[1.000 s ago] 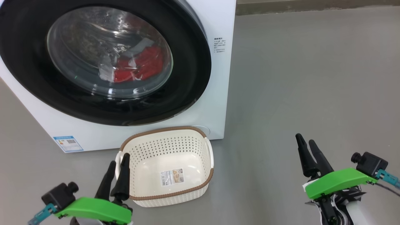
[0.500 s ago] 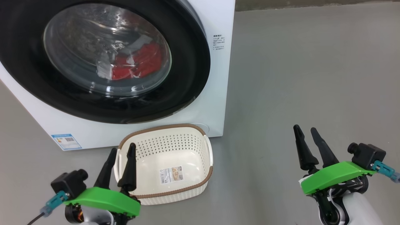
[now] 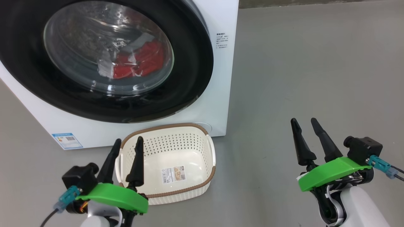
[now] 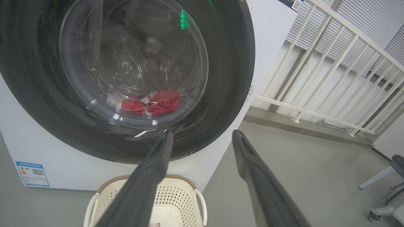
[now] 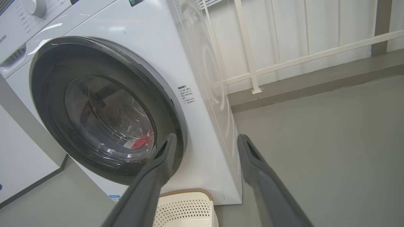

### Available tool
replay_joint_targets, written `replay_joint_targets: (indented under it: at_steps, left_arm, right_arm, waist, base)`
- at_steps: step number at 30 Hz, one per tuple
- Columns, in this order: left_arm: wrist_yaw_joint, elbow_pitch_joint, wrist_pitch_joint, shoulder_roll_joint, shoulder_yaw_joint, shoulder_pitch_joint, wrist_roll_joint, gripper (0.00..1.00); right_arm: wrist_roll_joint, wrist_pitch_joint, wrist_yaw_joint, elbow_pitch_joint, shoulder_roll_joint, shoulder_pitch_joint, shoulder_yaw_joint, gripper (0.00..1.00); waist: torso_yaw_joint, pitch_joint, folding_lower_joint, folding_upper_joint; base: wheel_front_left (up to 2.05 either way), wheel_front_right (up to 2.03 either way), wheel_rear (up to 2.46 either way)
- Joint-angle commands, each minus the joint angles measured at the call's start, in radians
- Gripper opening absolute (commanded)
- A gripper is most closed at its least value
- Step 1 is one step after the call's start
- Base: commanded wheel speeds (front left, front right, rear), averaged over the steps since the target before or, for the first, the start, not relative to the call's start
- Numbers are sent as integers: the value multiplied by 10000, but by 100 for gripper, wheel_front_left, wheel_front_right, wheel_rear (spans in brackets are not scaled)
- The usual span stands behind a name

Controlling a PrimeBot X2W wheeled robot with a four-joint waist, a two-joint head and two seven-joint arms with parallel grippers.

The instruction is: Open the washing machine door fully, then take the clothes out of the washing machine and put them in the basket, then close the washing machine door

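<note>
Floor: the grey floor was smooth and plain, and it carried everything here.
Room: a cream railing ran along a pale wall behind and to the right of the washer.
Left side: my left gripper hung low, its fingers apart with nothing between them and its tips in front of the basket's left rim.
Washer: the white washing machine stood on the floor, with a blue label at its lower left corner.
Door: the door, with a wide glossy black rim and bulging glass, sat shut against the front.
Clothes: the clothes, red with white bits, lay low in the drum behind the glass.
Basket: the cream basket, perforated and brown-rimmed, sat just before the washer's lower right, with a sticker on its bottom.
Right side: my right gripper hung over the floor well apart from the basket, its fingers spread and holding nothing.
</note>
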Motion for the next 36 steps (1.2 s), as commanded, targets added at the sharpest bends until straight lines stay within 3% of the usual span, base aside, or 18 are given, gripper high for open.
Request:
replay_joint_targets:
  at_steps: [1,26,36]
  left_arm:
    - [68,-201,-144,192,191,-493,357,100]
    - [249,8,-880,228,-146,-916,3169,100]
    - [279,-37,-903,229,-121,-967,3273,100]
  right_arm:
    - [-303,-150,5,-234,-84,-485,241,100]
    - [-3056,-884,6,-89,-143,-889,729,100]
    - [-3205,-906,6,-127,-145,-1024,735,100]
  waist:
    - [9,6,-1,-1]
    - [36,-171,-1,-1]
    - [94,-3,-1,-1]
  base:
    - [0,0,0]
    - [0,0,0]
    - [0,0,0]
